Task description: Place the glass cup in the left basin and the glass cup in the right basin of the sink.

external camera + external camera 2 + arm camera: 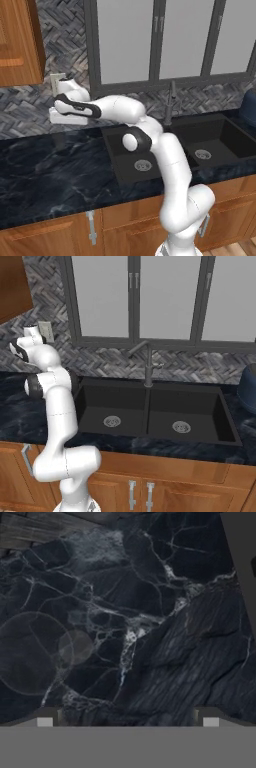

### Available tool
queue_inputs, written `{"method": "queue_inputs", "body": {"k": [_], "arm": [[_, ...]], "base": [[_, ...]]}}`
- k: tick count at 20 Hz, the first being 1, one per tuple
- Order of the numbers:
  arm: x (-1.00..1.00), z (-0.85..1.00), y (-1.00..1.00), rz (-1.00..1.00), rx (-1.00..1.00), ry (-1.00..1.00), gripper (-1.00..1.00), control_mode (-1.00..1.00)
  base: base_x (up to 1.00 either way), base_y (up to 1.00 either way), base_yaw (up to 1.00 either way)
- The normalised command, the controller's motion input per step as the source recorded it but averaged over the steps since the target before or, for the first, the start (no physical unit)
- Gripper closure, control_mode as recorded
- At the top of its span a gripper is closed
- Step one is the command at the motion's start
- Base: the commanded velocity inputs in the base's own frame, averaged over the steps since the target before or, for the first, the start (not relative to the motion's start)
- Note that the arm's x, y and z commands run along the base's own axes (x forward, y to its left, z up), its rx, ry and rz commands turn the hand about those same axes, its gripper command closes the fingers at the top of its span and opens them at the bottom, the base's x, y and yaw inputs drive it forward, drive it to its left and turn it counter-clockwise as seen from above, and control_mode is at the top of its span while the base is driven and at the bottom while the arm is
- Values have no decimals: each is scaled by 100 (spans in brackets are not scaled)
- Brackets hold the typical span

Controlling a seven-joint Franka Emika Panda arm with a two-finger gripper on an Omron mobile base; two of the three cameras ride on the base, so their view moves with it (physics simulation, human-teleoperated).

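Gripper (128,721) hangs wide open above the dark counter (165,637). The glass cup (35,654) stands there, left of the fingers: light, slick, breakable, so grip gently across its wall.

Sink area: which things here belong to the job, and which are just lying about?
Job:
glass cup on the counter
left basin
right basin
gripper, open

Lying about:
faucet
blue object
wall outlet
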Motion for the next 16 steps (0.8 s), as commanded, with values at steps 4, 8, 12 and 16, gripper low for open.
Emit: {"method": "queue_inputs", "body": {"k": [4,8,12,16], "arm": [[17,-8,14,0,0,0,-100,-100],[15,-12,11,0,0,0,-100,-100],[7,-8,13,0,0,0,-100,-100],[8,-7,2,0,0,0,-100,-100]], "base": [[0,0,0],[0,0,0],[0,0,0],[0,0,0]]}}
